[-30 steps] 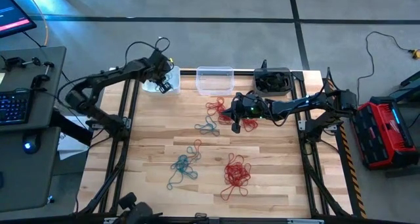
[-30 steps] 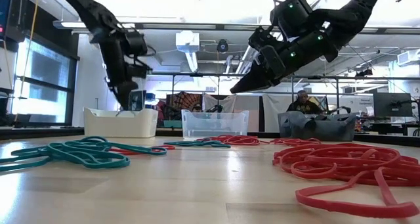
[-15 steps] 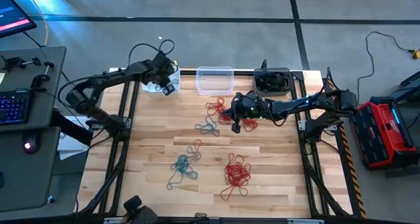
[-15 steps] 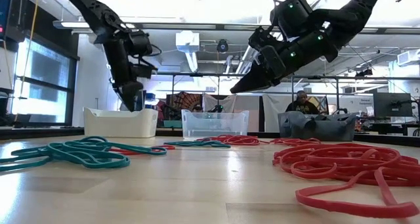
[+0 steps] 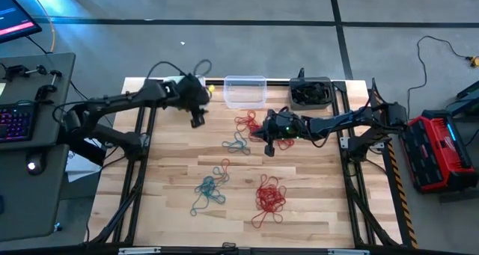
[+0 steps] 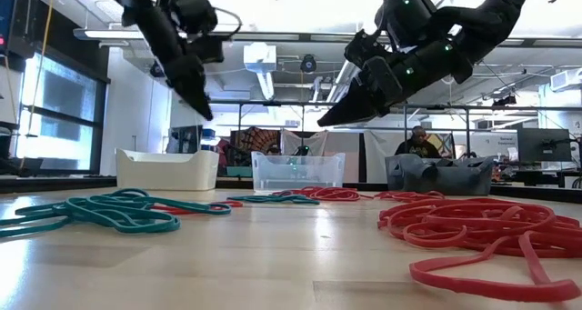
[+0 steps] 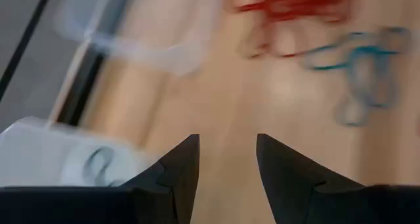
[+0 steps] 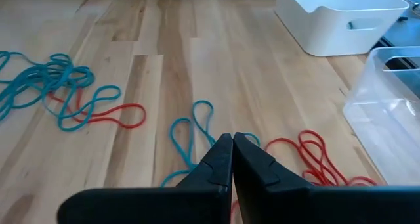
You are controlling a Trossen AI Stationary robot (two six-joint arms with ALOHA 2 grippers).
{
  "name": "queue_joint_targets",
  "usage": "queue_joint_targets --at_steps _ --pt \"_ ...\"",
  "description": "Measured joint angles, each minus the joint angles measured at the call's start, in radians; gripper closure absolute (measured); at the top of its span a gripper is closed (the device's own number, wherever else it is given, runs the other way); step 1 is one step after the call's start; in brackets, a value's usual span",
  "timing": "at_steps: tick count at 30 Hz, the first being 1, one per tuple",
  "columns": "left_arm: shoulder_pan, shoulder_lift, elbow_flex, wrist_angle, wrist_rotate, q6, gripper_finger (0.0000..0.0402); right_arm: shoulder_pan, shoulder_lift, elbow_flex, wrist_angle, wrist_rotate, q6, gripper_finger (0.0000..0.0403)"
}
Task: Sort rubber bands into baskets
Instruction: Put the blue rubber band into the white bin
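While the left claw hangs above the desk just in front of the white basket, its two fingers stand apart with nothing between them. From above, that arm covers most of the white basket, so only a sliver of its rim shows there. Its own wrist view is smeared with motion blur; a teal loop seems to lie inside the white tub, though the shape is hard to make out.

Over the desk's far middle, the right claw hovers with its fingers pressed together, holding nothing. It hides part of the red rubber bands lying in front of the clear basket.

A small teal bunch sits nearer the centre, a mixed teal and red tangle lies closer to the front, and a big red heap lies beside that. At desk level the nearest red bands are cut off by the picture's edge.

Dark contents fill the dark grey basket at the far right corner; what they are cannot be told. A seated person shows behind it, half hidden.
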Motion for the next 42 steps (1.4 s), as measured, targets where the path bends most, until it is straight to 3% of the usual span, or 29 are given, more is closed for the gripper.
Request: queue_joint_targets --at_steps 6,12,18,22,33,42 --pt "-0.189 0.038 -0.002 0.042 0.003 -0.027 0.0257 0.027 0.0 0.0 0.0 0.0 0.0 0.0403" --pt "-0.301 0.081 -0.09 0.262 0.038 -0.051 0.027 0.044 0.0 0.0 0.0 0.005 0.0 0.0403" --pt "-0.332 0.099 -0.199 0.405 0.027 -0.08 0.0278 0.053 0.0 0.0 0.0 0.04 0.0 0.0403" --pt "-0.348 0.099 -0.259 0.499 -0.032 -0.084 0.0261 0.053 0.0 0.0 0.0 0.04 0.0 0.0403" --pt "-0.351 0.241 -0.265 0.566 0.008 -0.158 0.0182 0.054 0.0 0.0 -0.001 0.041 0.022 0.0403" --pt "-0.351 0.336 -0.264 0.612 0.011 -0.147 0.0172 0.054 0.0 0.0 0.0 0.041 0.029 0.0403"
